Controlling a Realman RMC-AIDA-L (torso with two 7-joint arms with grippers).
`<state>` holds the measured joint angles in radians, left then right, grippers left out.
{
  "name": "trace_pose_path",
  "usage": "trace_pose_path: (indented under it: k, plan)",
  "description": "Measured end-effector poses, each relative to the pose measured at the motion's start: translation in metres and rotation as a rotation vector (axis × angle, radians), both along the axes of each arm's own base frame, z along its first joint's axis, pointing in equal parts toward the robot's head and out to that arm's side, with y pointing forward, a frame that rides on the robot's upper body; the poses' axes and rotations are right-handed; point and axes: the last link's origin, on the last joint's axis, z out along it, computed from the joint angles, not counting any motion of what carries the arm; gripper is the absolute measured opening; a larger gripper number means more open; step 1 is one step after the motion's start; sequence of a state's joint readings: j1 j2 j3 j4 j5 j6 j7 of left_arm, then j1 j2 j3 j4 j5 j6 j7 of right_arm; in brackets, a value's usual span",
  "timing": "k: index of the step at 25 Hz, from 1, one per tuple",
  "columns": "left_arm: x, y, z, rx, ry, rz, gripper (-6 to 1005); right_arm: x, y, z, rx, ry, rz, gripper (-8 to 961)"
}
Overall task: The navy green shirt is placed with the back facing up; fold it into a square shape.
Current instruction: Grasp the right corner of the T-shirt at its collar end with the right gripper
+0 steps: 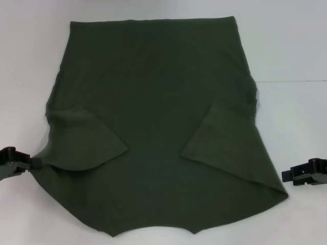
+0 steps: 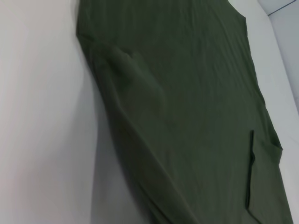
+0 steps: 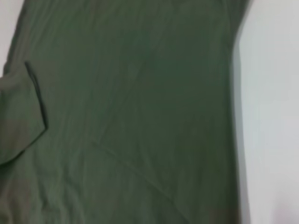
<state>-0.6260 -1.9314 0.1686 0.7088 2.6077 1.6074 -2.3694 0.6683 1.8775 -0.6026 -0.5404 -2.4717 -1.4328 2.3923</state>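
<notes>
Near edge: the navy green shirt [image 1: 153, 127] has its neck dip closest to us, at the low middle.
Left gripper [image 1: 31, 164]: it sits low at the shirt's left corner, touching the cloth. It is holding the cloth.
Shirt look: dark green, soft, plain side up, with a few small wrinkles.
Sleeves: both are folded in on top, one on each side.
Place: it lies flat on the white table [image 1: 291, 46], straight hem at the far end.
Right gripper [image 1: 284, 176]: just beside the right corner, maybe not touching. Fingers unclear.
</notes>
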Motion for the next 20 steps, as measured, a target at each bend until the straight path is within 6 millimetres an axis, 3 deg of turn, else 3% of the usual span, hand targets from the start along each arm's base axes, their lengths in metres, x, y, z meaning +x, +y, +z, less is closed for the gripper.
trace_pose_path:
  k: [5, 20]
  plan:
    - [-0.001, 0.002, -0.002, 0.004, 0.006, 0.001, 36, 0.002, 0.0, -0.007, -0.019, -0.022, -0.018, 443]
    - [0.002, 0.008, -0.002, 0.015, 0.015, -0.007, 37, 0.006, 0.001, -0.02, -0.013, -0.027, -0.058, 439]
